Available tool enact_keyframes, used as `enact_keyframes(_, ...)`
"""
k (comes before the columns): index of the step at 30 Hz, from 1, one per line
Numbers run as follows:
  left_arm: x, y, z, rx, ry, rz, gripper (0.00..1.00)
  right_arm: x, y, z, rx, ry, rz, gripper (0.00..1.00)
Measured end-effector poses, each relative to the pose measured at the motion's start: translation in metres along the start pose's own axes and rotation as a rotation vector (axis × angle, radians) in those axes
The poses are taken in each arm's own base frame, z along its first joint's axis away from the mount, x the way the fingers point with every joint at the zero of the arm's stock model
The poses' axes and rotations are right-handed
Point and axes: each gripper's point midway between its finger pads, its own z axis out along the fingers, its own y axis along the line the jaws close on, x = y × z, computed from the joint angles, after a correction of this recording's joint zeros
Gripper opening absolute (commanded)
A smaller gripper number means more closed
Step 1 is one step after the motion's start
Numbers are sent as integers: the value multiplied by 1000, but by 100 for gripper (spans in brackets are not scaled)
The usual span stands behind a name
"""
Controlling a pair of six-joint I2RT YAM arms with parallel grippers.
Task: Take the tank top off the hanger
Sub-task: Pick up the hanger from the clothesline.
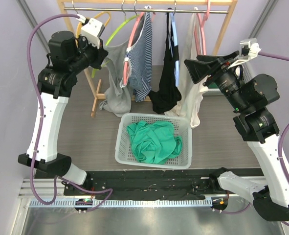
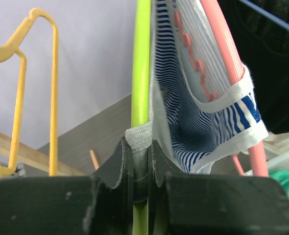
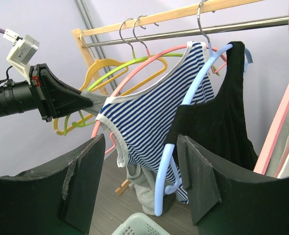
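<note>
Four hung tank tops [image 1: 140, 54], one basket [image 1: 119, 147] — left gripper [image 2: 140, 155] clamps grey strap [image 2: 135, 133]

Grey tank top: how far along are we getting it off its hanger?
Done: a green garment lies in the basket. In hand: the left gripper pinches the grey tank top by its strap at the green hanger. Left: the strap must clear the hanger and the top come down; the right gripper is open, empty.

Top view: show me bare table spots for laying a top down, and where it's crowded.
Bare table lies between the left arm and the basket, and between the basket and the right arm. Crowded: under the rail, where hanging tops bunch, and inside the basket, filled by a green garment.
</note>
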Motion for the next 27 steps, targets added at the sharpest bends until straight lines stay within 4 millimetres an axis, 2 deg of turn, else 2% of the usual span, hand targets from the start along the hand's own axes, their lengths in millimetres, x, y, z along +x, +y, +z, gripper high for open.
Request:
enact_keyframes(6, -1, 0, 9, 6, 7, 16, 0, 0, -1, 0, 3, 1, -7, 68)
enact_keyframes(17, -7, 10, 4, -80, 6, 51, 0, 6, -3, -2, 9, 16, -9, 67)
enact_keyframes(24, -16, 20, -13, -156, -34, 42, 0, 13, -5, -8, 14, 30, -7, 66)
enact_keyframes(27, -26, 25, -22, -195, -72, 19, 0, 15, -5, -10, 16, 34, -6, 66)
